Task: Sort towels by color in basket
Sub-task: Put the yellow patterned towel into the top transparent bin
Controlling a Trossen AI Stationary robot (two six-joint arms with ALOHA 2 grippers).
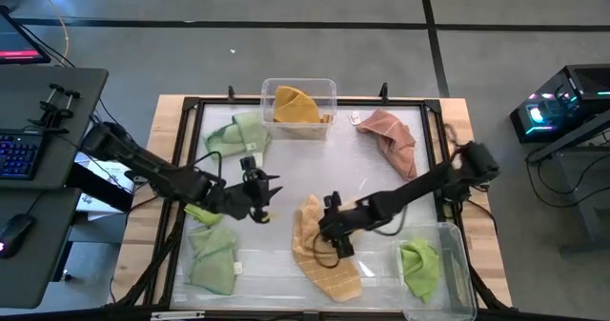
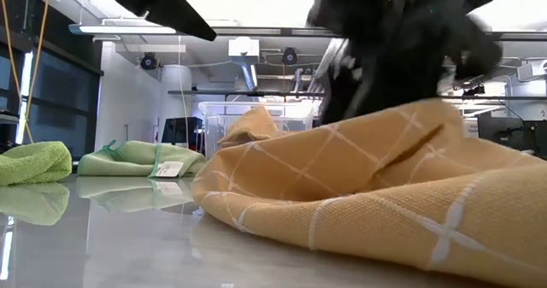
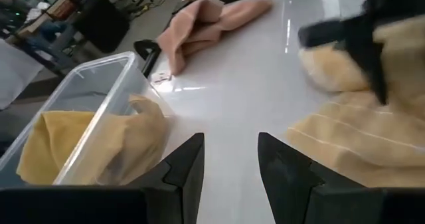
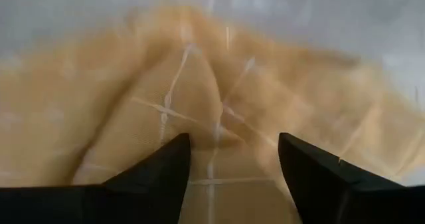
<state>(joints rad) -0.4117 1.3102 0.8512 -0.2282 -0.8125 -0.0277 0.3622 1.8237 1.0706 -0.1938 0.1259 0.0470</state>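
Right hand [image 4: 229, 177] open over yellow towel [image 4: 199, 104] (seemingly just above); left hand [image 3: 229, 177] open, empty.

A glossy white-topped bench [image 1: 372, 173] with pale wooden edges stands on grey floor [image 1: 286, 45] crossed by dark tape lines. Beside the bench is a dark desk [image 1: 48, 111] carrying a black keyboard with blue-lit keys [image 1: 19, 154] and a black mouse [image 1: 11, 233]. On the opposite side sits a black computer case with coloured lights [image 1: 558, 102].
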